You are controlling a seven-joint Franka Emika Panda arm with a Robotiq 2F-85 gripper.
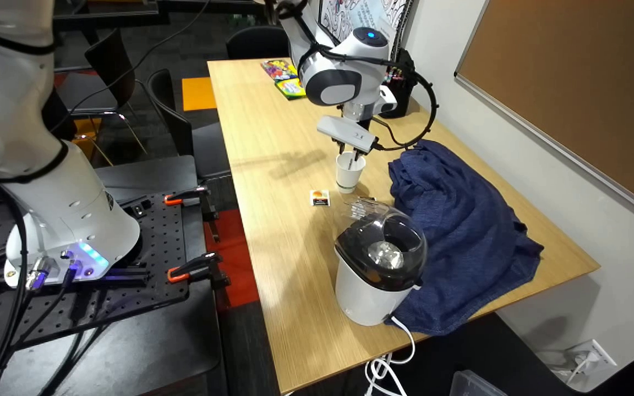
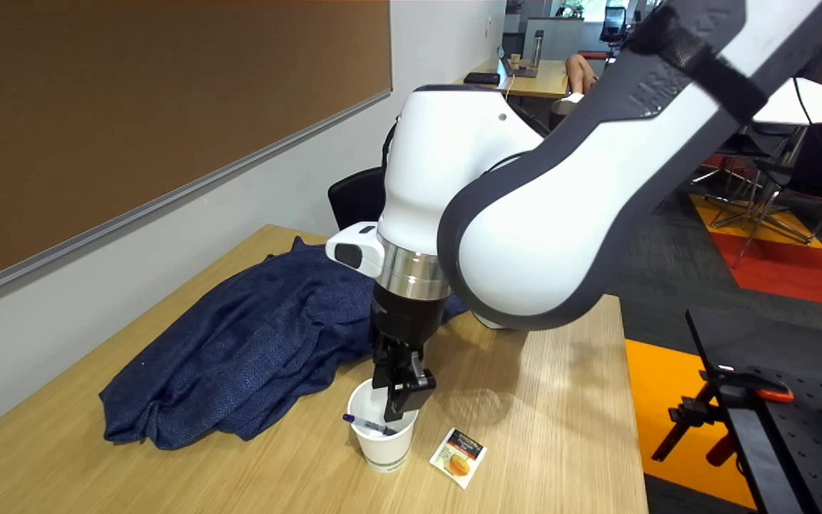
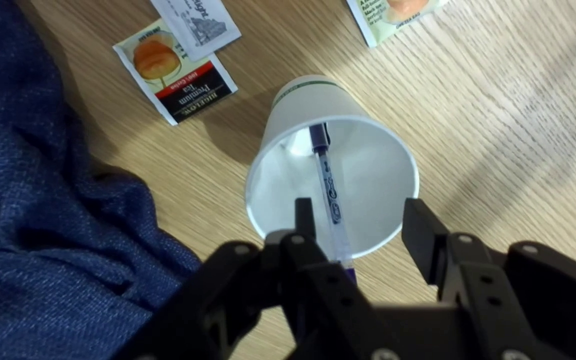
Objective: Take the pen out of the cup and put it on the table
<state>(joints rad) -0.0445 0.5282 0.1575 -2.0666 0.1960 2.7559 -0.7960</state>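
The white paper cup stands upright on the light wood table; it also shows in an exterior view and in the wrist view. The slim clear pen leans inside the cup, its dark capped end down in it and its purple end past the rim. The pen also shows in an exterior view. My gripper is open over the cup's mouth. The pen runs between the fingers, nearer the left one in the wrist view, with a gap to the right one. A finger partly hides the purple end.
A dark blue cloth lies beside the cup. A white popcorn appliance with a clear dark lid stands near the table's end. Tea packets lie close to the cup. A black desk holder and colourful boxes are farther along.
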